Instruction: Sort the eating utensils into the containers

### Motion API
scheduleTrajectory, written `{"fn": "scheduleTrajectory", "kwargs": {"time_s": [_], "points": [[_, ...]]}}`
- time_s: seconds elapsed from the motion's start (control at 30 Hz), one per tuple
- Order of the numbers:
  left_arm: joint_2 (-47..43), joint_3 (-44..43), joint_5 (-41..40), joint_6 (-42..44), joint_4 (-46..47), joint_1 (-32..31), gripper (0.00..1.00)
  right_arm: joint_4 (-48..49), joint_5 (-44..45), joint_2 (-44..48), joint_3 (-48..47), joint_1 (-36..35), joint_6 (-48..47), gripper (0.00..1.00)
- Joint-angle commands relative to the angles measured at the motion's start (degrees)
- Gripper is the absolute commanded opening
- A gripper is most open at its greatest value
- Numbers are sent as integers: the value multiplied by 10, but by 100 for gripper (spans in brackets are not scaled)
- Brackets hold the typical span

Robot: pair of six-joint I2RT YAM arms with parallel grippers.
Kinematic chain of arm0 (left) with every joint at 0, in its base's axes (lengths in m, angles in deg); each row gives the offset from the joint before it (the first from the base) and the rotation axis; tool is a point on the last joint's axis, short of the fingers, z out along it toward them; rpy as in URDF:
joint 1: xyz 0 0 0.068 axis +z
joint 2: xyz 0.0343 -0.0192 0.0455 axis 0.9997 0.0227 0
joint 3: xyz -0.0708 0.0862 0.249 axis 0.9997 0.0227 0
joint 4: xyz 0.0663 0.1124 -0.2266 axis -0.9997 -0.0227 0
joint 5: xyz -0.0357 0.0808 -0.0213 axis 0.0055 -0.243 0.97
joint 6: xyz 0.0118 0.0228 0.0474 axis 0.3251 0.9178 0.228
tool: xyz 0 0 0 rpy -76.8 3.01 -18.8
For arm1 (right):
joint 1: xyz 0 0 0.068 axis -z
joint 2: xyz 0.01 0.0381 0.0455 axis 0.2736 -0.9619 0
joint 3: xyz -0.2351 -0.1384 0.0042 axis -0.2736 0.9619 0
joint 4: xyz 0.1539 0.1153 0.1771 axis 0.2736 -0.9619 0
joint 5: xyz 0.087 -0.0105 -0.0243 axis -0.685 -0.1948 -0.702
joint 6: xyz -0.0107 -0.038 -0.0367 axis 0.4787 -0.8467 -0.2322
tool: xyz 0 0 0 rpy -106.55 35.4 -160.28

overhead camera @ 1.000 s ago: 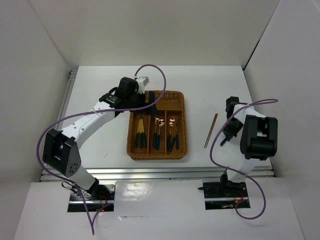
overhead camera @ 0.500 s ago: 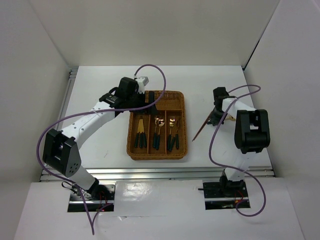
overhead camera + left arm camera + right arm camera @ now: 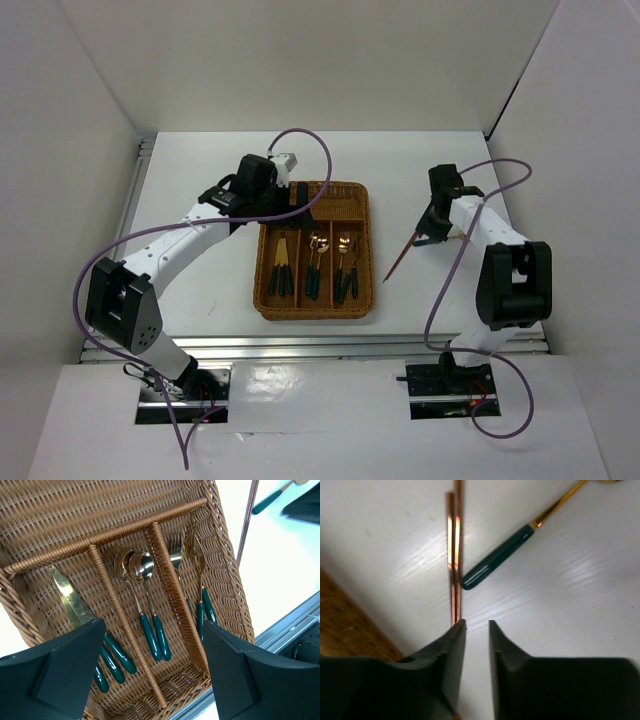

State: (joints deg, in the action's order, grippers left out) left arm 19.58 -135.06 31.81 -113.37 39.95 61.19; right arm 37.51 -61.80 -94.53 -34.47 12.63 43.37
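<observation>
Taking the counter (image 3: 200, 200) first, no change is noted across it except on its right side. The wicker tray (image 3: 316, 313) is found where it was a second ago. Knives (image 3: 70, 597), spoons (image 3: 142, 567) and forks (image 3: 195, 550) are already laid in its three long sections, and what is shown of the crosswise section (image 3: 100, 505) is bare. The left tool (image 3: 152, 630) is kept over the tray with its fingers spread wide and nothing held.

The change has been made by the right arm, which was swung from the near right of the counter towards its far right. The right tool (image 3: 432, 228) is now set low at the far end of the chopsticks (image 3: 398, 258). These were lying well apart from the tray and almost parallel to its side. They are now slanted, with their near tips brought to a spot just beside its right rim.

In the right wrist view the tool is narrowed to a slit. The chopsticks are seen running along and under the edge of one finger, not plainly inside the slit, so whether they are pinched or only pushed cannot be told.

A loose utensil (image 3: 497, 560) with a dark green handle is left on the counter, its handle end close against the chopsticks.

The sorting is judged nearly done, with only these two pieces still to be placed.
</observation>
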Motion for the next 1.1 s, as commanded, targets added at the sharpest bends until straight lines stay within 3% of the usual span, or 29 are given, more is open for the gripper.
{"fn": "scheduleTrajectory", "kwargs": {"time_s": [0.0, 0.1, 0.2, 0.23, 0.33, 0.67, 1.07], "points": [[-22, -25, 2, 22, 5, 1, 93, -5, -1, 55, -34, -5, 5, 36], [-27, -25, 2, 22, 5, 1, 93, 2, -1, 66, -39, -5, 5, 47], [-39, -25, -9, 22, -1, 1, 93, 14, 11, 77, -39, -5, 18, 65], [-39, -25, -18, 22, -1, 1, 93, 21, 17, 87, -33, -5, 29, 77], [-51, -20, -32, 22, -1, 6, 94, 34, 32, 104, -16, -5, 54, 100], [-89, 7, -27, 17, -1, 36, 95, 62, 62, 117, 48, 25, 158, 100], [-110, 23, -43, 17, -1, 41, 95, 118, 66, 111, 99, 42, 253, 69]]}}
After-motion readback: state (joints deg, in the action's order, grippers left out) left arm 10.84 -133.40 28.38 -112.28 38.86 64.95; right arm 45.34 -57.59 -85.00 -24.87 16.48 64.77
